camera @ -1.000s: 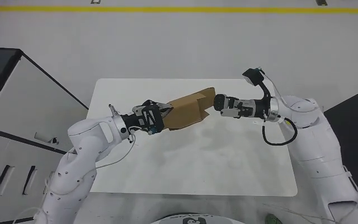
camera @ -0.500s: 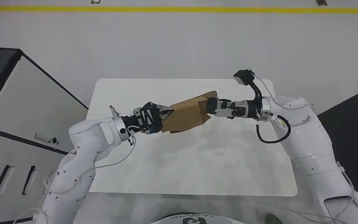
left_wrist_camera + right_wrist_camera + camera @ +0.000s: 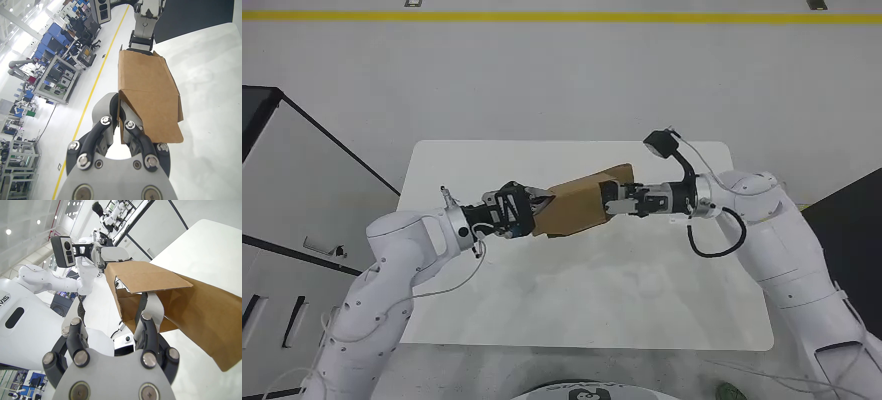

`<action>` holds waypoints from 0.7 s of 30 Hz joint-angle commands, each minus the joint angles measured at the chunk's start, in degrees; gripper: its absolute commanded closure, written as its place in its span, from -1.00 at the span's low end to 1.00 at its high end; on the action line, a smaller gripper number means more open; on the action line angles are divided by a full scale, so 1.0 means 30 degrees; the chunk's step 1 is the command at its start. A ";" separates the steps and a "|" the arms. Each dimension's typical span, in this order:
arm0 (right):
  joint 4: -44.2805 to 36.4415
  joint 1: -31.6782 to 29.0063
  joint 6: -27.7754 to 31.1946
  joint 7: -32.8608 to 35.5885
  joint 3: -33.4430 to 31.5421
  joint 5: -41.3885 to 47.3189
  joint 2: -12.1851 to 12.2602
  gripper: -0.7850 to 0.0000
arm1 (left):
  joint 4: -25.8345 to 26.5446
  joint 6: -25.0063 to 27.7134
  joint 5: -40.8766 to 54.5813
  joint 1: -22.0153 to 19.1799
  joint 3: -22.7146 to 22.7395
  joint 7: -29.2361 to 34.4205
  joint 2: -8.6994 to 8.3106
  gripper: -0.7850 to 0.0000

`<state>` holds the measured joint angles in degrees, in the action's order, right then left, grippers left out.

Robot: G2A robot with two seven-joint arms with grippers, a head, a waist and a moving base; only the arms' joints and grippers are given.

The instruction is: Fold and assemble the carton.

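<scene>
Left hand [image 3: 118,106] pinches carton [image 3: 147,91]; right wrist view: right hand [image 3: 115,306] wide, finger [image 3: 154,308] inside

- The carton [image 3: 582,203] is plain brown cardboard.
- The desk [image 3: 642,290] is white.
- My left tool [image 3: 118,111] and right tool [image 3: 115,309] are silver-grey with black links.
- The floor [image 3: 542,80] is pale grey, its line [image 3: 562,16] yellow.
</scene>
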<state>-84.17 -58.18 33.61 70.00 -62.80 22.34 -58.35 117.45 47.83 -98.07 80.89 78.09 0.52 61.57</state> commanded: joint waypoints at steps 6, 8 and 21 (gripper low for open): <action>0.0088 0.0398 0.0029 -0.0189 0.0595 -0.0774 -0.0120 0.15 | -0.0061 0.0063 0.0010 -0.0162 -0.0094 0.0087 -0.0083 1.00; 0.0071 0.0507 0.0071 -0.0188 0.0756 -0.0969 -0.0150 0.15 | -0.0048 0.0114 0.0004 -0.0201 -0.0109 0.0124 -0.0110 1.00; 0.0205 0.1128 0.0255 -0.0826 0.1495 -0.2489 -0.0308 -0.02 | -0.0111 0.0172 0.0314 -0.0378 -0.0204 0.0195 -0.0255 1.00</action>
<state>-83.55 -54.82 34.25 67.78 -58.37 15.25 -59.27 117.11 48.37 -97.18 79.78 77.50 1.06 60.83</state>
